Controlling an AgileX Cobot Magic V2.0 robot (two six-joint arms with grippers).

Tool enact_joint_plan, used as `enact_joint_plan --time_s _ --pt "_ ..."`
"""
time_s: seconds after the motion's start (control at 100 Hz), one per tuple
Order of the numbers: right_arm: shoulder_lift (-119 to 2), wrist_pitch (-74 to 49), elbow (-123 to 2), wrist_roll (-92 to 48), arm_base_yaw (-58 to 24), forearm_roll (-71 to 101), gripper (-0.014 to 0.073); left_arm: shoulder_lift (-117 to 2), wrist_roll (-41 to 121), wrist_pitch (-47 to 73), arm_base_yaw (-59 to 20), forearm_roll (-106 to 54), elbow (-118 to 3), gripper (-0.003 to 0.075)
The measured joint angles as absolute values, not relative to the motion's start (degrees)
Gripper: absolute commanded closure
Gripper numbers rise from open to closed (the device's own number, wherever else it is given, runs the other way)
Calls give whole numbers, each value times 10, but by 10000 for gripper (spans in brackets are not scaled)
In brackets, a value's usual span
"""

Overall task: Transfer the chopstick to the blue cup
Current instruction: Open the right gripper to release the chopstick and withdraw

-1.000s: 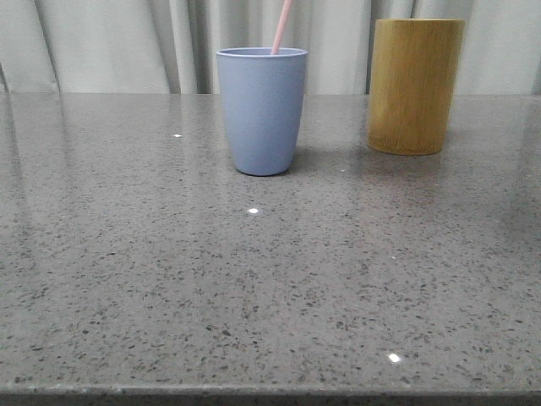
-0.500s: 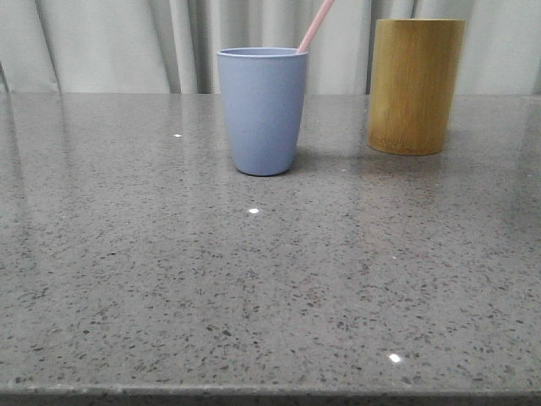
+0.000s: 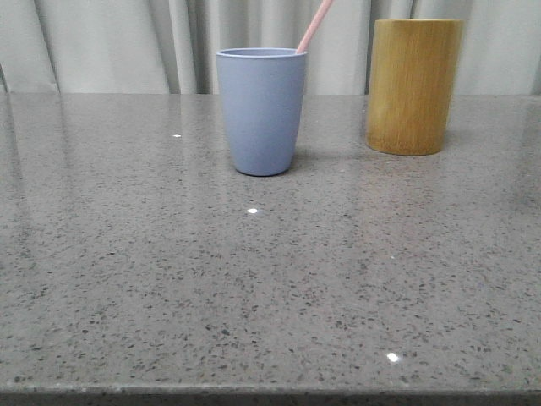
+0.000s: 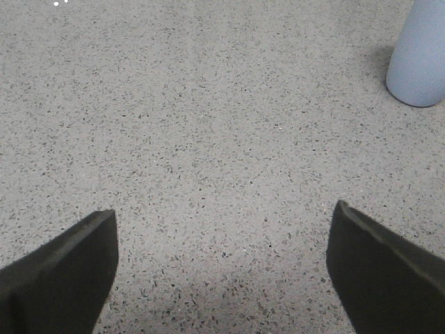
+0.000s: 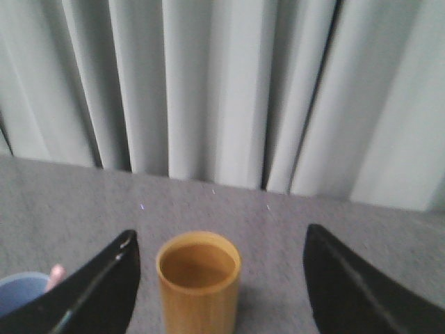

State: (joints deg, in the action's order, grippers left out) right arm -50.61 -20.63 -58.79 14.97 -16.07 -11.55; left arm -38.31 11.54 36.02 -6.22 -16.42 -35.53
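The blue cup (image 3: 261,110) stands upright at the back middle of the table. One pale pink chopstick (image 3: 314,25) leans out of it to the right, resting on its rim; its top runs off the frame. In the right wrist view the cup's rim (image 5: 17,291) and the chopstick's end (image 5: 58,272) peek out beside one finger. My right gripper (image 5: 219,278) hangs open above the table, its fingers apart with nothing held. My left gripper (image 4: 222,268) is open low over bare stone, and the blue cup's base (image 4: 419,59) shows far off to one side.
A taller yellow-brown bamboo holder (image 3: 414,85) stands right of the blue cup, and from above its inside looks empty (image 5: 198,268). Grey-white curtains (image 3: 110,42) hang behind the speckled grey table (image 3: 254,279). Neither arm appears in the front view.
A second ago the chopstick stood steeper in the blue cup; it has tipped right onto the rim and stayed there. The cup shifted very slightly.
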Motion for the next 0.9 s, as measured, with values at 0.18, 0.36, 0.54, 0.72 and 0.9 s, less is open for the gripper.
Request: enact_joint_plan --time_s 0.18,0.36,0.54,0.72,0.9 --pt "-409 -308 -510 148 -161 -138 86 -383 115 360 -62 -164 -355 131" --pt "-302 -366 -428 153 -161 -143 86 -383 115 360 -61 -164 -355 131" --pt "-223 -377 -366 167 -161 -143 86 -383 115 360 -61 -164 -355 131" --pt "-196 -382 -344 168 -161 -143 86 -383 115 360 -61 -164 -355 131" --pt "-194 -382 -343 171 -161 -143 166 -383 115 360 -61 -164 -355 188"
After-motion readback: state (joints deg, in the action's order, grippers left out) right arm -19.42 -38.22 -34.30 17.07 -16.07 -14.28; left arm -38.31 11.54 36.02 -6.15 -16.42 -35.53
